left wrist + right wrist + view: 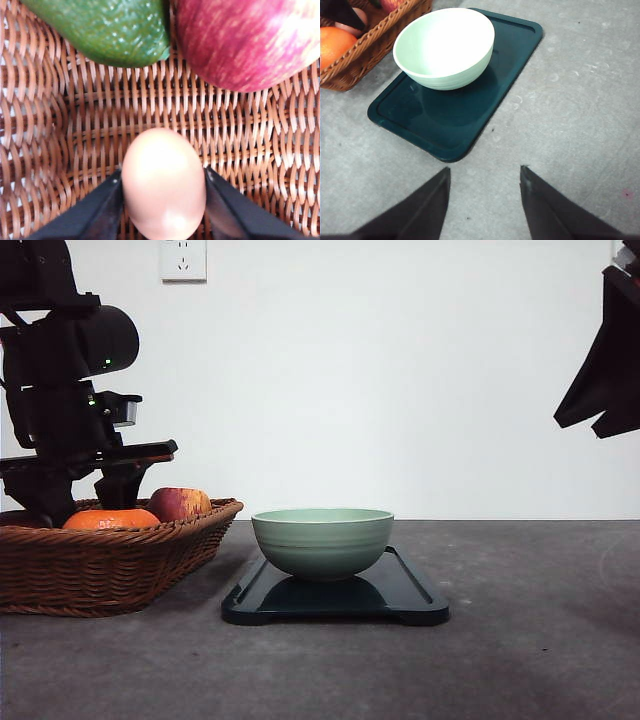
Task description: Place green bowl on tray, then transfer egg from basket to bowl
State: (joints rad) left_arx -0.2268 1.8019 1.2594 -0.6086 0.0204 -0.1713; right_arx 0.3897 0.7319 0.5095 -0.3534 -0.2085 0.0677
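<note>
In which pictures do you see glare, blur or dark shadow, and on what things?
Left wrist view: the egg is overexposed and soft, and so is the apple. Front view: the left arm is a dark silhouette against the white wall, and the green bowl reflects in the tray. Right wrist view: sharp, evenly lit.

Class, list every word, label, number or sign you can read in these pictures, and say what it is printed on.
None can be read.
The tray, green bowl and basket show no legible print.
The wall socket shows only plug slots, no lettering.
</note>
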